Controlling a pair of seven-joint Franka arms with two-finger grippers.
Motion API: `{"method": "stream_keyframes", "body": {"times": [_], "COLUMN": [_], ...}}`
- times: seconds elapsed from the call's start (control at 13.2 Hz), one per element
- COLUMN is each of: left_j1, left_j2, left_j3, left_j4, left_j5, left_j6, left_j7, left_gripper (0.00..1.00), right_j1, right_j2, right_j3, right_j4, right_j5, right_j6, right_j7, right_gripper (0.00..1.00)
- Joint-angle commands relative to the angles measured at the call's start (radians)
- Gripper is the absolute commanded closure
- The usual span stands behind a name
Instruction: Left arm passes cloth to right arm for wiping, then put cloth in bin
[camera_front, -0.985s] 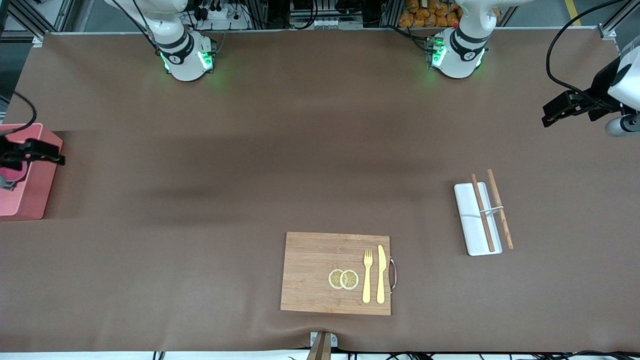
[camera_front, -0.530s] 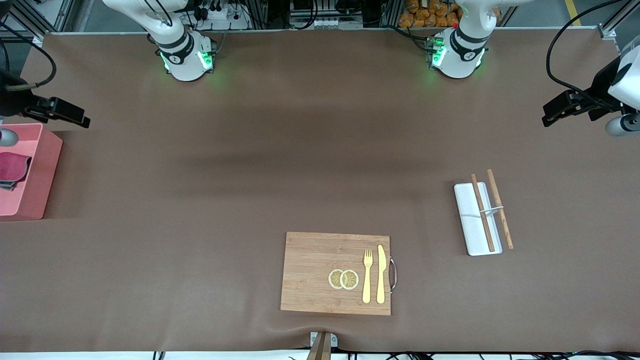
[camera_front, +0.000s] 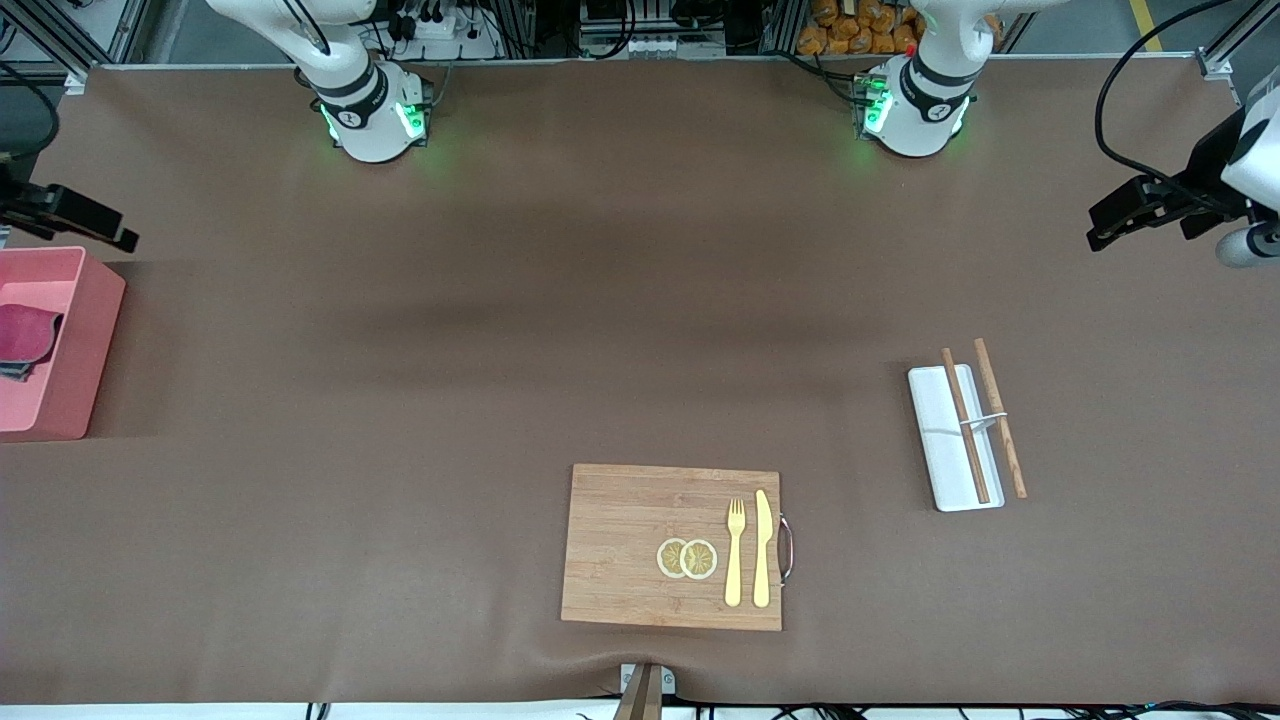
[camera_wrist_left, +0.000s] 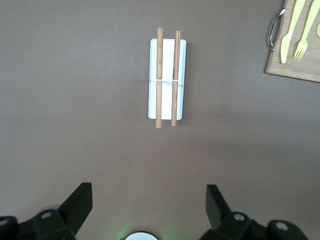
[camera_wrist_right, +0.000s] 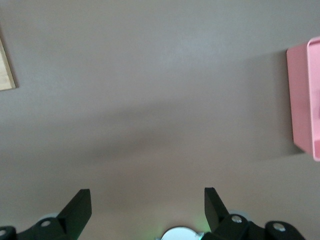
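Note:
The dark pinkish-red cloth lies inside the pink bin at the right arm's end of the table. My right gripper is open and empty, up in the air over the table beside the bin; its wrist view shows both black fingers spread wide and a corner of the bin. My left gripper is open and empty, up over the left arm's end of the table; its wrist view shows spread fingers above bare table.
A white tray with two wooden chopsticks sits toward the left arm's end, also in the left wrist view. A wooden cutting board with lemon slices, a yellow fork and knife lies near the front edge.
My right gripper rose higher above the bin and moved away from it, leaving the cloth inside. The left arm shifted only slightly.

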Motion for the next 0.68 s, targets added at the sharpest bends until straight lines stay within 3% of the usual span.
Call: {"method": "stream_keyframes", "body": {"times": [0.0, 0.61], "left_j1": [0.004, 0.004], "left_j2": [-0.031, -0.013], "left_j3": [-0.003, 0.001], "left_j4": [-0.008, 0.017], "left_j5": [0.012, 0.004], "left_j6": [-0.016, -0.016], "left_j7": [0.014, 0.003], "left_gripper": [0.00, 0.00], "right_j1": [-0.021, -0.026], "right_j2": [-0.014, 0.009], "right_j3": [0.007, 0.009], "right_j4": [-0.016, -0.010], "right_j5": [0.012, 0.009], "right_j6": [0.048, 0.054], "right_j7": [-0.033, -0.022], "right_gripper": [0.00, 0.00]}}
